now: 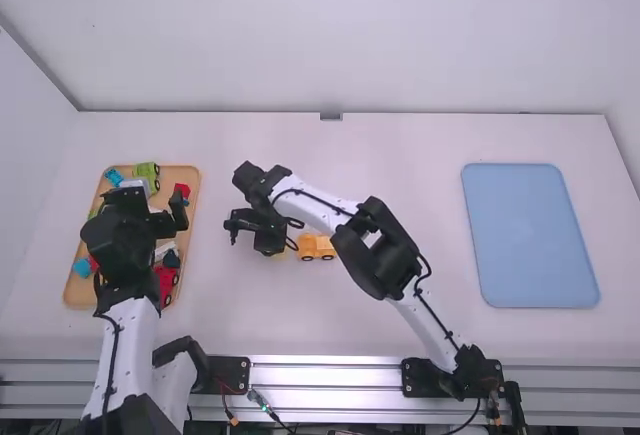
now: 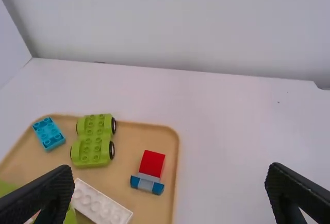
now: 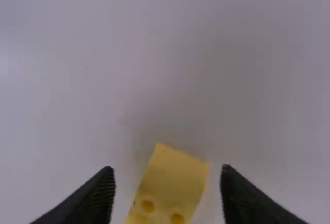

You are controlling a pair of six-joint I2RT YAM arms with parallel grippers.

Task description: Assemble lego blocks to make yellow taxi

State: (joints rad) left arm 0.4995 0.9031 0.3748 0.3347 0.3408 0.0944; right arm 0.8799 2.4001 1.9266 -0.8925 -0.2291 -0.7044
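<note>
"While you look at the white table, can you see the yellow block?"

"Yes. It sits between the two fingers of the right gripper. They are apart, with a gap on each side of the block. It is plain yellow, a bit long, with straight sides. I see two round spots on it that look more orange. Its edges look soft and fuzzy."

"And the orange-yellow car?"

"It is on the table, near the right gripper and close by that arm. It is small and low, with dark round wheels on the side I can see."

"What is the left gripper doing?"

"It is over the tan tray, with its fingers spread wide and nothing between them."

"What is in the tray?"

"A bumpy green car base with black wheels, a blue block, a long white block and a red block by a blue and gray piece."
</note>
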